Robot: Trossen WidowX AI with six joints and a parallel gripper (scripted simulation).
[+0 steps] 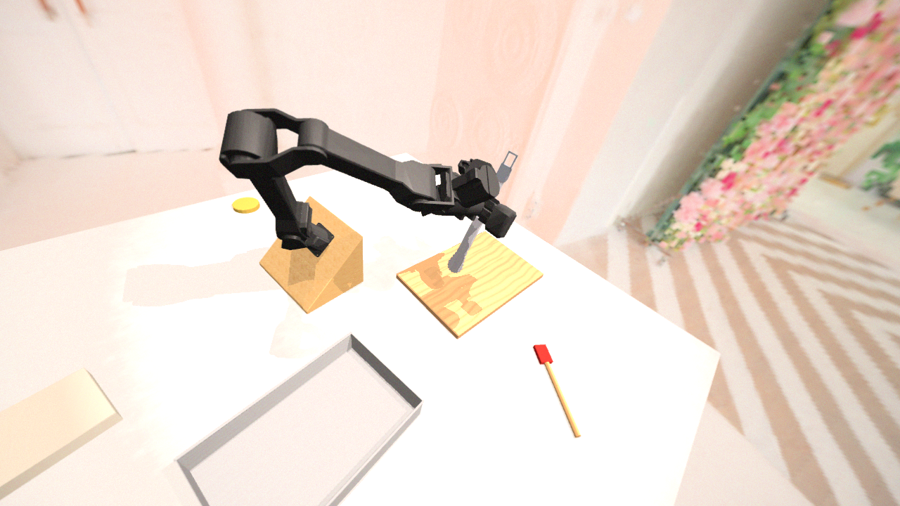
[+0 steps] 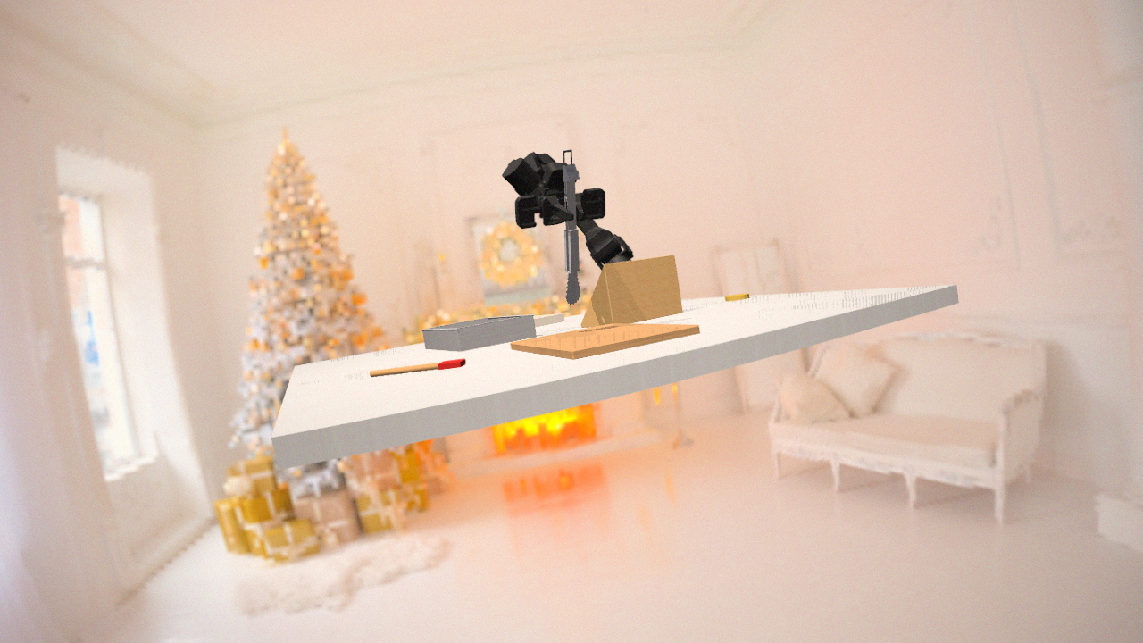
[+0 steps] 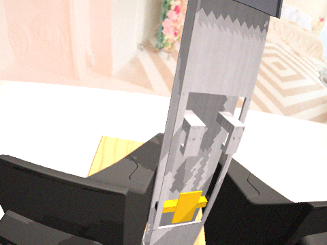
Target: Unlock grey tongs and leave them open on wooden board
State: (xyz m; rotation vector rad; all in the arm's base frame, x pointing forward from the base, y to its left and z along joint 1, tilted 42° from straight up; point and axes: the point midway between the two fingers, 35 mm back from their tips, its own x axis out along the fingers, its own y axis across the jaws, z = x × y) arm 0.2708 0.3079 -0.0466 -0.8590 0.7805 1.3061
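My gripper (image 1: 481, 212) (image 2: 563, 206) (image 3: 182, 144) is shut on the grey tongs (image 1: 463, 247) (image 2: 567, 260) (image 3: 223, 64). It holds them nearly upright, tips down, hinge end up. The tips hang a little above the back part of the wooden board (image 1: 497, 277) (image 2: 607, 339) (image 3: 111, 152). The two arms lie close together. In the wrist view a yellow lock piece (image 3: 184, 206) sits in the slot, apart from the two pale lugs (image 3: 214, 133). The grey roasting tin (image 1: 384, 370) (image 2: 478, 331) stands empty at the front of the table.
The arm's base stands on a wooden wedge (image 1: 333, 264) (image 2: 639, 291) left of the board. A red-headed spatula (image 1: 557, 386) (image 2: 419, 367) lies right of the tin. A yellow disc (image 1: 245, 204) lies at the back, a beige block (image 1: 50, 409) at the front left.
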